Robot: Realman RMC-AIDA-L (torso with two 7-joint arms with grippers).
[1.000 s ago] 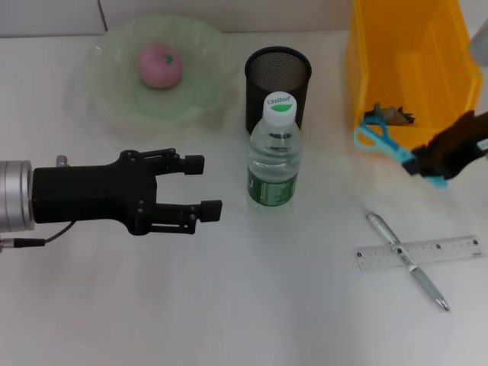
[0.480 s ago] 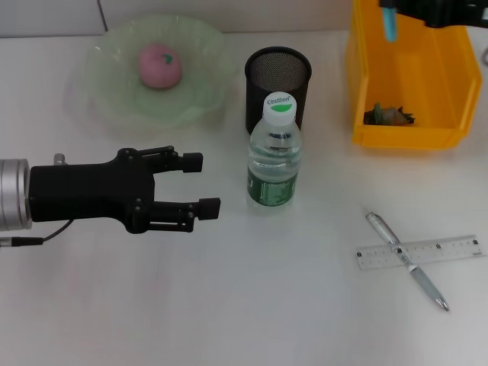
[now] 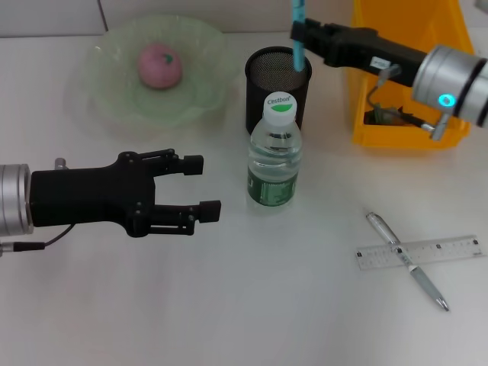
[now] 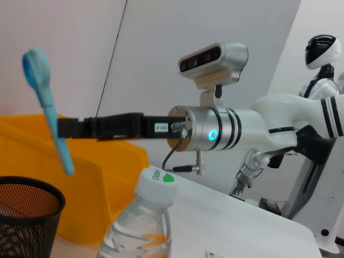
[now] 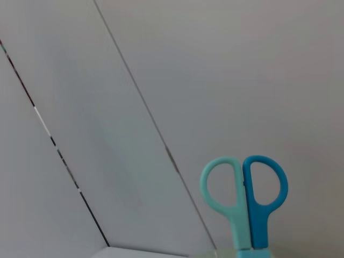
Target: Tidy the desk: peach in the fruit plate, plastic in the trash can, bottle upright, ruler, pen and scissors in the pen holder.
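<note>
My right gripper is shut on the light-blue scissors, which hang upright just above the black mesh pen holder. In the left wrist view the scissors slant over the pen holder; the right wrist view shows their two handle loops. The bottle stands upright in front of the holder. The peach lies in the green fruit plate. Crumpled plastic sits in the yellow trash can. The pen lies across the ruler. My left gripper is open, left of the bottle.
The yellow bin stands at the back right, close beside the pen holder. The bottle stands between my left gripper and the pen and ruler at the front right. Another white robot stands in the background.
My right arm lifted the scissors from in front of the yellow bin, swung up and left over it, and now holds them above the pen holder. The left arm has stayed still.
</note>
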